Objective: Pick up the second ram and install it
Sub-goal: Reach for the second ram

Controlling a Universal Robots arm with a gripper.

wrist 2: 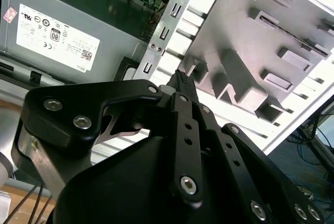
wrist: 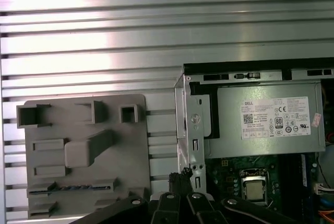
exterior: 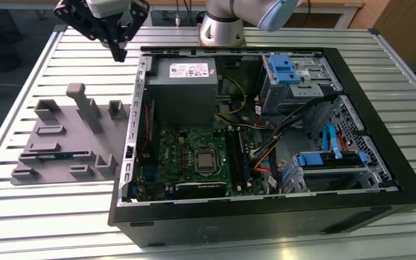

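The black gripper (exterior: 119,53), shut and empty, hovers over the slatted metal table (exterior: 49,216) at the arm-base edge. The slim dark-blue RAM stick (exterior: 52,157) stands on edge in a slot of the grey plastic holder tray (exterior: 63,143), long axis parallel to the tray edge farthest from the gripper. Best pick, I judge: centred, straight down, pinching the flat faces.

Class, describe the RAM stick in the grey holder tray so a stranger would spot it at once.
Start at the open computer case; on the exterior view's left of it a grey holder tray lies on the slatted table. In its long slot sits the second ram, a thin dark-blue strip, the one coloured thing among plain grey blocks.
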